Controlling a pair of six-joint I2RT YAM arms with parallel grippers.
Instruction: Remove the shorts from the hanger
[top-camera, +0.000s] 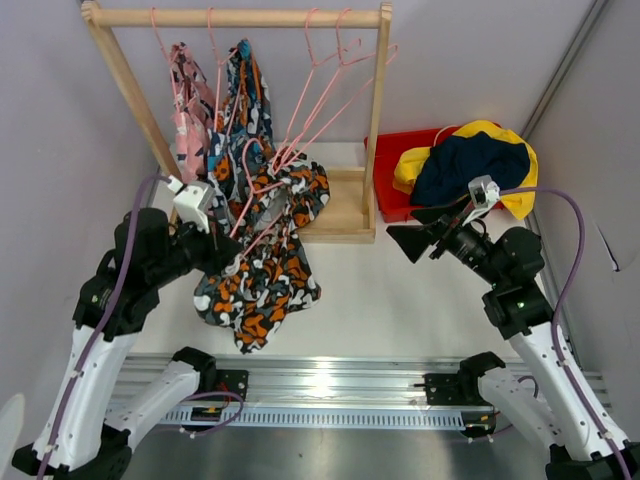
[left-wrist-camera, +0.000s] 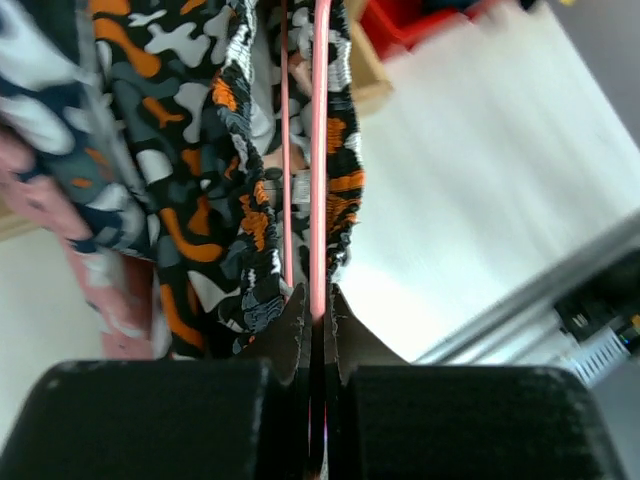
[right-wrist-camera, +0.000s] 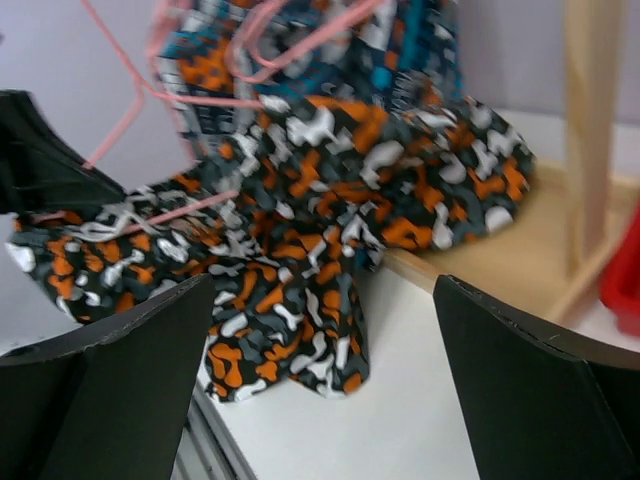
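the red bin (top-camera: 385, 203) is holding the yellow shorts (top-camera: 519, 190) with the navy shorts (top-camera: 465, 165) lying on top of them. the bin is standing on the white table (top-camera: 400, 300), just beside the right post of the wooden rack (top-camera: 240, 17). grey walls (top-camera: 480, 60) are enclosing the table.

the left gripper (left-wrist-camera: 318, 300) is clamping narrow on the wire of a pink hanger (left-wrist-camera: 320, 150). the camouflage shorts (top-camera: 265, 285) are hanging on that hanger, their legs dangling above the table. the patterned shorts (top-camera: 245, 85) and pink shorts (top-camera: 185, 100) are hanging from the rack. the right gripper (top-camera: 408, 236) is standing wide apart, holding nothing.
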